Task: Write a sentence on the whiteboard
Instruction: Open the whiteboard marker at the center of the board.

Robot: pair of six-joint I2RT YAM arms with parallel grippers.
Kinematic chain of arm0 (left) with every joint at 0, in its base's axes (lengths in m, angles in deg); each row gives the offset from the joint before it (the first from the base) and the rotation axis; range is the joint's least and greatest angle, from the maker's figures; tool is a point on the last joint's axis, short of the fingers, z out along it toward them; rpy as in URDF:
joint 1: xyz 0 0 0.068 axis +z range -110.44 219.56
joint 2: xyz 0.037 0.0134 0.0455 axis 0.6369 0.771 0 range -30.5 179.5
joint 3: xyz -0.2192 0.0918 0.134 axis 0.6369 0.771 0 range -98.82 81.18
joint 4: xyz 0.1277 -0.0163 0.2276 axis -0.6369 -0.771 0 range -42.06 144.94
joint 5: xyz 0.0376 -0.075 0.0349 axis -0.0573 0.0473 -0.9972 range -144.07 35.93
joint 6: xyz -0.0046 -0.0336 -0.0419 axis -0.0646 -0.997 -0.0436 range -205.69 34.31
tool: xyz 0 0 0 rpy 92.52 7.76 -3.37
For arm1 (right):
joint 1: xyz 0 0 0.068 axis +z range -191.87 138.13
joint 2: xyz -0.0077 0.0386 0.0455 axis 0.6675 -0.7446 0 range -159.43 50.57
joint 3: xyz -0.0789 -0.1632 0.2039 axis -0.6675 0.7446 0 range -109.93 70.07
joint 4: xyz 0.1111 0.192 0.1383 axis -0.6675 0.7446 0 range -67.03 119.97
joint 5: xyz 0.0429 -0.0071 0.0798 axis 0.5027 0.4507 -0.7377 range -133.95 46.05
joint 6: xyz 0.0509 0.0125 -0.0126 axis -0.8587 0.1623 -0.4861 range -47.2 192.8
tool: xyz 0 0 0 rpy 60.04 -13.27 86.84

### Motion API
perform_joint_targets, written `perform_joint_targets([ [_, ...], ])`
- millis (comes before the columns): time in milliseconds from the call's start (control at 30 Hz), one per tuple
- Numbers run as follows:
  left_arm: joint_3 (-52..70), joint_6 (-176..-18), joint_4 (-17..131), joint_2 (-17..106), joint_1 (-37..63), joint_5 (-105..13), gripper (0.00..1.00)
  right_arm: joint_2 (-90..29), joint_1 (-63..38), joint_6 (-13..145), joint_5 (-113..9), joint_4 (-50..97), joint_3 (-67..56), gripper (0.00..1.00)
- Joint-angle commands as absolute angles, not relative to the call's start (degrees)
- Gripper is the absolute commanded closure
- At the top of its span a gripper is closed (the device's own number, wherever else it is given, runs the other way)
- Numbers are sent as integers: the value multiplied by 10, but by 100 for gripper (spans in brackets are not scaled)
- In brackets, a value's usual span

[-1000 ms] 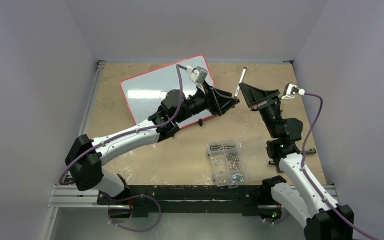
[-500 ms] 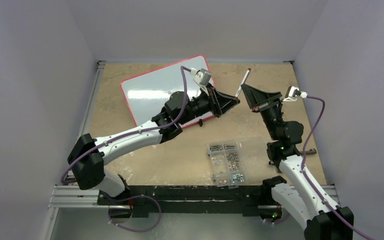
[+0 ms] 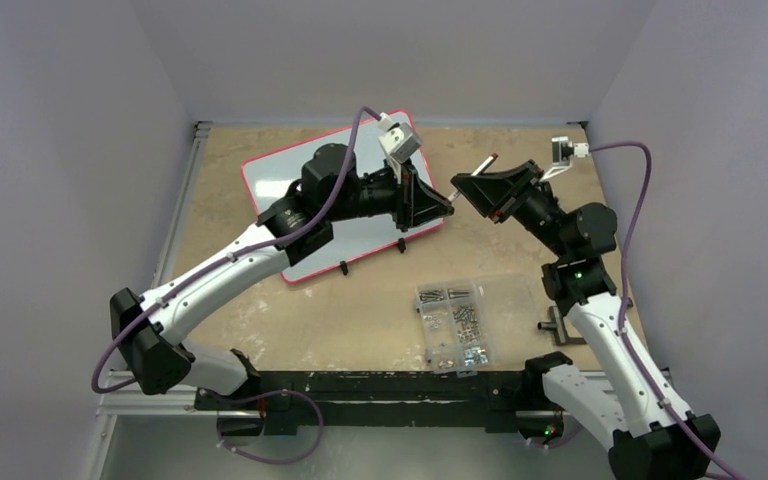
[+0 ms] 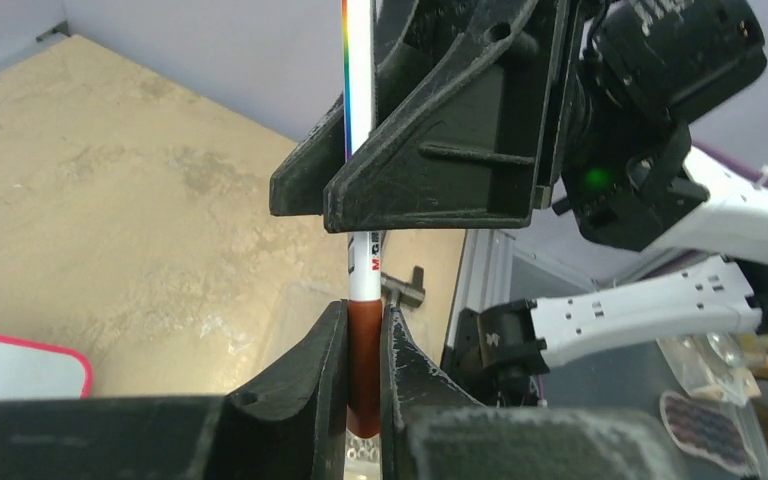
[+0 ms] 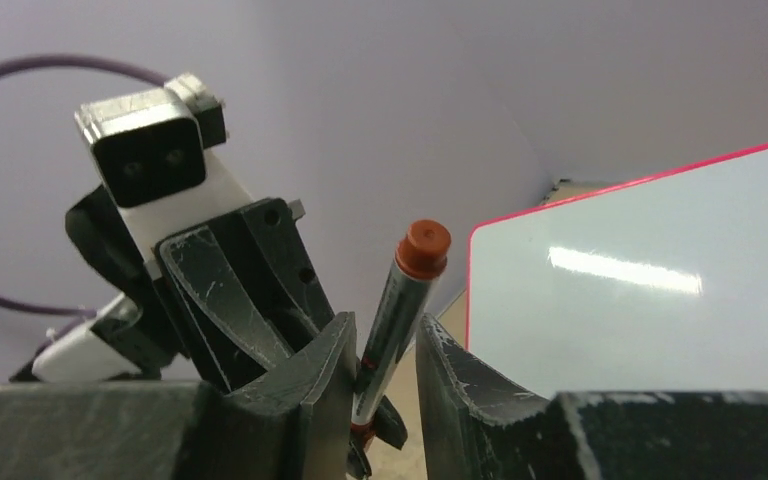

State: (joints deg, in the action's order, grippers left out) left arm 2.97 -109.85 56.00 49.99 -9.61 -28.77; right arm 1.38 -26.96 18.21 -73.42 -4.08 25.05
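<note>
**Q:** Where is the whiteboard (image 3: 285, 190)?
**A:** Upper centre of the top view, with no sentence visible on it.
**Q:** Why do the arms meet to its right?
**A:** The left gripper (image 4: 363, 325) pinches the cap (image 4: 364, 370). The right gripper (image 5: 385, 335) is slightly parted around the marker (image 4: 358, 100), which suggests uncapping or a handover.

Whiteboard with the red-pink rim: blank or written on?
Blank where visible: the red-pink-rimmed whiteboard shows only glare, no marker strokes. The left arm covers part of it.
</note>
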Motion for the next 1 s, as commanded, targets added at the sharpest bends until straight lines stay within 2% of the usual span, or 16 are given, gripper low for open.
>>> perform_joint_targets([
  [0, -23, -1014, 438, 476, -78, -180, 100, -14, -269, 267, -851, 18, 207, 74],
  [400, -86, -904, 277, 476, -33, -126, 100, -71, -269, 192, -1002, -99, 206, 81],
  [533, -91, -909, 281, 480, -29, -117, 100, -72, -269, 185, -1008, -109, 211, 100],
  [667, -92, -915, 286, 484, -29, -115, 100, -70, -269, 185, -998, -100, 211, 100],
  [700, -89, -917, 289, 484, -29, -121, 89, -69, -268, 187, -994, -94, 211, 100],
  [767, -73, -926, 304, 477, -29, -136, 58, -65, -269, 187, -979, -85, 211, 100],
  [800, -63, -930, 315, 472, -29, -143, 47, -62, -268, 186, -966, -80, 212, 100],
  [867, -40, -939, 337, 463, -29, -151, 40, -56, -269, 179, -944, -80, 216, 100],
  [967, -8, -961, 380, 450, -29, -156, 39, -51, -268, 147, -920, -106, 226, 100],
])
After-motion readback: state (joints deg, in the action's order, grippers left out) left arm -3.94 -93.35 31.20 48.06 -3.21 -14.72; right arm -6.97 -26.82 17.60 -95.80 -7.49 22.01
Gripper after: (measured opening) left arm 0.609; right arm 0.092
